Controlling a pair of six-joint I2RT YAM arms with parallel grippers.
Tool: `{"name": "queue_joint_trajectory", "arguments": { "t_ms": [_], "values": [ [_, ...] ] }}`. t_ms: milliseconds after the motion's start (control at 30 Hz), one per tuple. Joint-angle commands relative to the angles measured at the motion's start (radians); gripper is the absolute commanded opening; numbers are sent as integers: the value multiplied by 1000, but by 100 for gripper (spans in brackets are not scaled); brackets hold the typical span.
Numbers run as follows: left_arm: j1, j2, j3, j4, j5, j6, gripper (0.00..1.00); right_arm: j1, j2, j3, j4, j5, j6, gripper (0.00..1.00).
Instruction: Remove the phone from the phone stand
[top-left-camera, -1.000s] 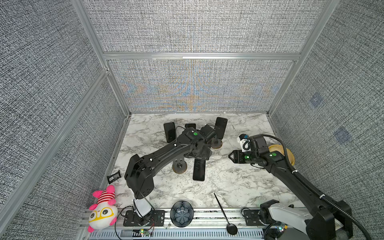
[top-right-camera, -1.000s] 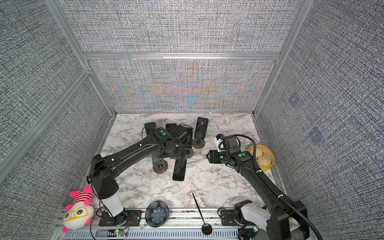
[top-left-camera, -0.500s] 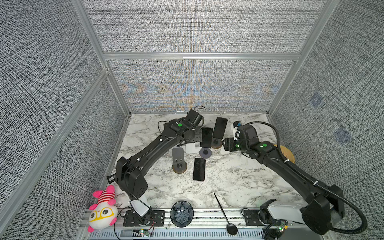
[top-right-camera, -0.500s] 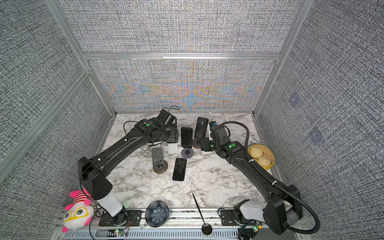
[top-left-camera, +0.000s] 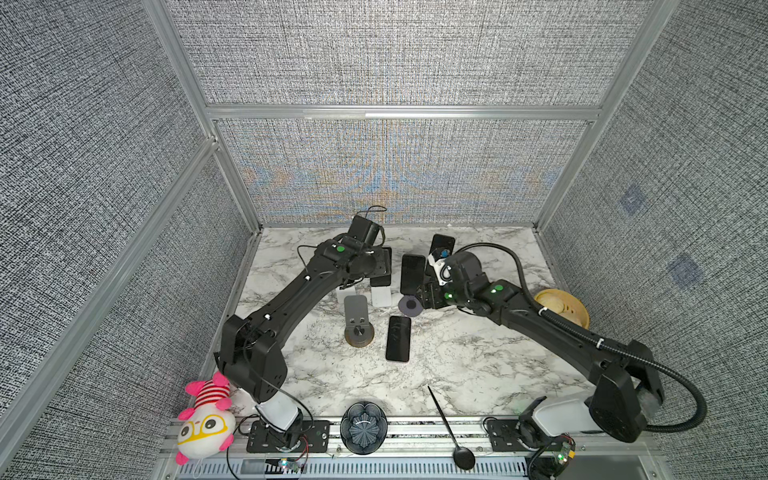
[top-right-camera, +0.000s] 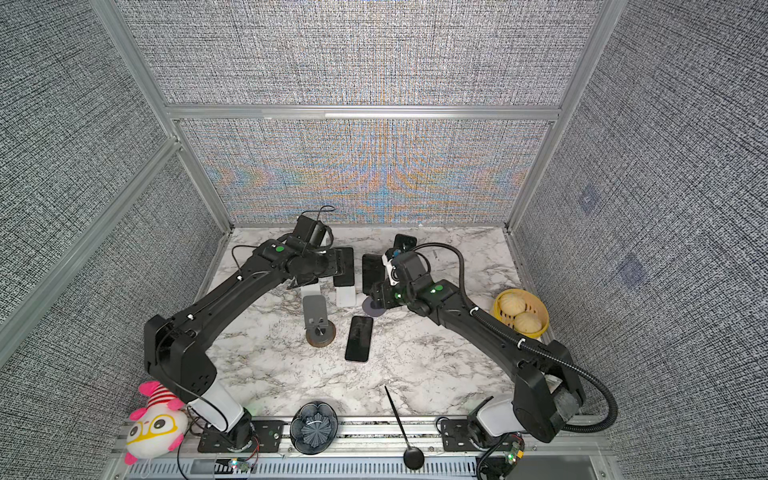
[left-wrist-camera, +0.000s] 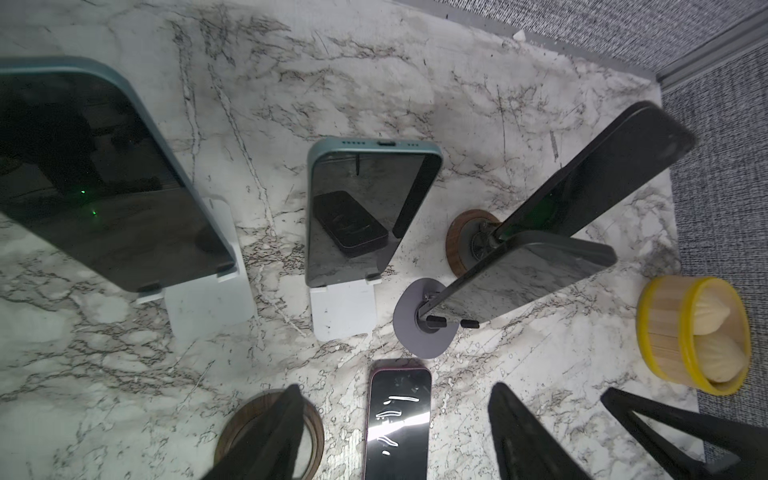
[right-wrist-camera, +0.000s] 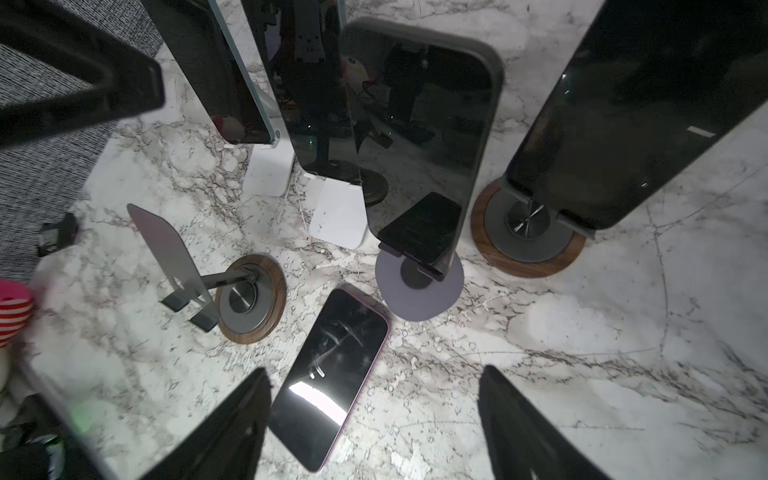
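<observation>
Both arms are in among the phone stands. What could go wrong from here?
1. Crowding: the phone on the purple-base stand stands close beside the phone on the wood-base stand; the open right gripper could knock a neighbour over while closing in.
2. The left gripper, also open, works near it; the arms could clash.
3. Lifting might drag the purple base along.

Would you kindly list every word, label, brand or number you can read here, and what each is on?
No text is readable in any view.
Pink phone: dark screen, only glare.
Grey upright phone: dark screen, only reflections.
Small black object: too blurred to read.
</observation>
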Motion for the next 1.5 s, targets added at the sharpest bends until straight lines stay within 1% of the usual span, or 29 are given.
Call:
{"name": "queue_joint_trajectory", "arguments": {
  "t_ms": [0,67,167,233,333,500,733,900,1167,1467],
  "values": [
    [17,-70,-42,26,-56,1,72,58,33,9,57,268,63,93],
    [29,-114,-73,22,-99,8,73,94,78,27,81,350,91,99],
    [47,-184,-125,20,-141,15,74,126,149,75,112,403,108,99],
    [58,-222,-163,26,-152,18,74,134,201,125,94,438,130,99],
    [71,-261,-206,31,-162,21,74,136,258,183,75,467,147,99],
    [85,-292,-239,33,-181,28,74,134,328,252,47,510,169,99],
    [102,-296,-262,39,-194,39,75,119,392,306,31,516,185,99],
    [107,-310,-279,55,-190,37,75,101,406,311,18,516,202,99],
    [111,-308,-288,64,-177,36,75,88,441,323,45,478,193,99],
    [115,-304,-287,69,-164,35,75,82,480,328,68,494,195,98]
  ]
}}
